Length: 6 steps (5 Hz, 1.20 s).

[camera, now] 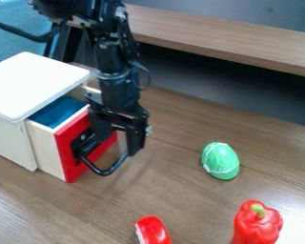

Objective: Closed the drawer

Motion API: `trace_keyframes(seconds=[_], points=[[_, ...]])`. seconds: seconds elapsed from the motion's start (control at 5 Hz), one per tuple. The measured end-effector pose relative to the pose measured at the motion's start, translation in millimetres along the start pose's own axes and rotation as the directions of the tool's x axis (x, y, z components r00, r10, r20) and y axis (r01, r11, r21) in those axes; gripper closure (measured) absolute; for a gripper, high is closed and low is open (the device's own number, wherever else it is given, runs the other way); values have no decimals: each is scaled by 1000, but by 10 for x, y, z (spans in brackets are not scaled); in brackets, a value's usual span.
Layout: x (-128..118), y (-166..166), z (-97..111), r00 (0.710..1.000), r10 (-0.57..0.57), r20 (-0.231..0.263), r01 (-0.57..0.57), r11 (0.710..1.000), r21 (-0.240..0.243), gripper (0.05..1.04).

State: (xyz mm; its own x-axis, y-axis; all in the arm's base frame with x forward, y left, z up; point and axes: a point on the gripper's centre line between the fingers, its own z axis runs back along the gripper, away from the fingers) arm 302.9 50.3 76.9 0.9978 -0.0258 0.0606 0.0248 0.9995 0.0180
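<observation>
Camera view: drawer (pixel 66 159) is partway out of the white cabinet (pixel 37 83), interior exposed. Gripper (pixel 119 145) hangs at the drawer's front, beside the black handle (pixel 104 171), fingers spread. Likely there to push, so no grasp needed. Push should go straight into the cabinet; off-centre load could rack it. Green toy (pixel 221 161) and red pepper (pixel 258 225) sit well apart, outside the closing path.

Red-fronted drawer (pixel 67 159) partly open, parted fingers (pixel 137 139) at black handle (pixel 104 171)
</observation>
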Motion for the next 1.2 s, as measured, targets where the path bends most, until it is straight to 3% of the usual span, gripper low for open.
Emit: trace_keyframes(seconds=[0.4,0.6,0.8,1.2], points=[[-50,242,37,1000,22,-19,-19,991,131,85],[-72,320,72,999,25,-42,-14,971,240,85],[-83,378,85,999,18,-48,-2,950,311,85],[-211,638,15,994,52,-93,-12,920,391,85]])
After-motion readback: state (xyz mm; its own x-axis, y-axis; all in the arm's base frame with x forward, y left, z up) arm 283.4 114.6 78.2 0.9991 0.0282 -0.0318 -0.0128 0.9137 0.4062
